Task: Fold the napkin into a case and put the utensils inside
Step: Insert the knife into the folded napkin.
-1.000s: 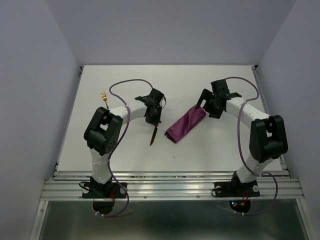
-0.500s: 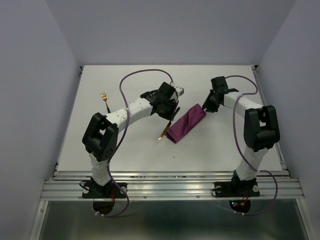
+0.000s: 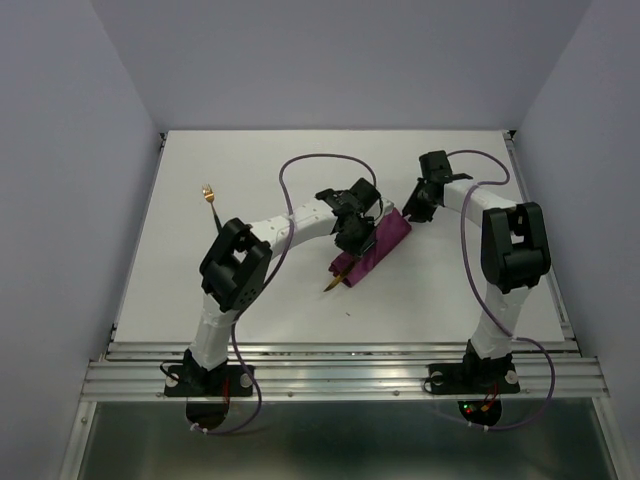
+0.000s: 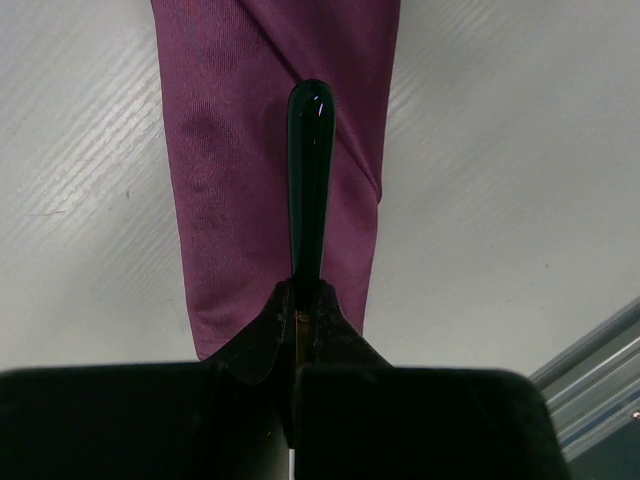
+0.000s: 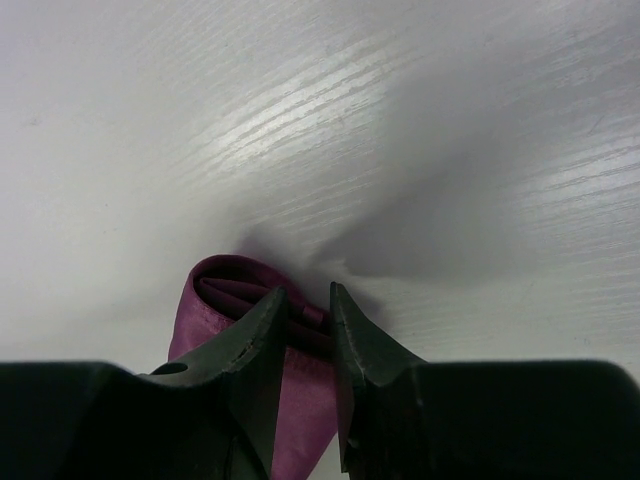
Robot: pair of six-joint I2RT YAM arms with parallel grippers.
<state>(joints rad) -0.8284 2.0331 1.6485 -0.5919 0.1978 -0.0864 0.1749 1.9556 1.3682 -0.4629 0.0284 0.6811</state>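
On the white bench (image 3: 450, 290), near the middle, lies the purple case (image 3: 392, 232) – the napkin already folded into a long thin strip. The job now looks like the putting-in part, and the knife (image 4: 310, 160) comes first. The left claw (image 4: 303, 292) is clamped tight on the knife, and the black handle sticks out in front of it, right over the middle of the strip and lined up with it. From above, the gold tip of the knife pokes out past the near end of the case. The handle seems to be on top of the cloth and not inside it yet, but I cannot tell if it touches. At the far end of the case is the right claw (image 5: 308, 300). Its two fingers (image 5: 255, 330) are close together with a fold of the cloth between them, so it looks pinched on that end, maybe to hold the case in place or lift a layer. The fork (image 3: 209, 195) lies by itself far off on the left side of the bench, and no claw is near it. Next, I think the knife must find a gap between the layers and slide in slowly while the other claw keeps the cloth from sliding – a hard push could bunch up the thin strip or undo the folds. After that, the fork has to be fetched too.
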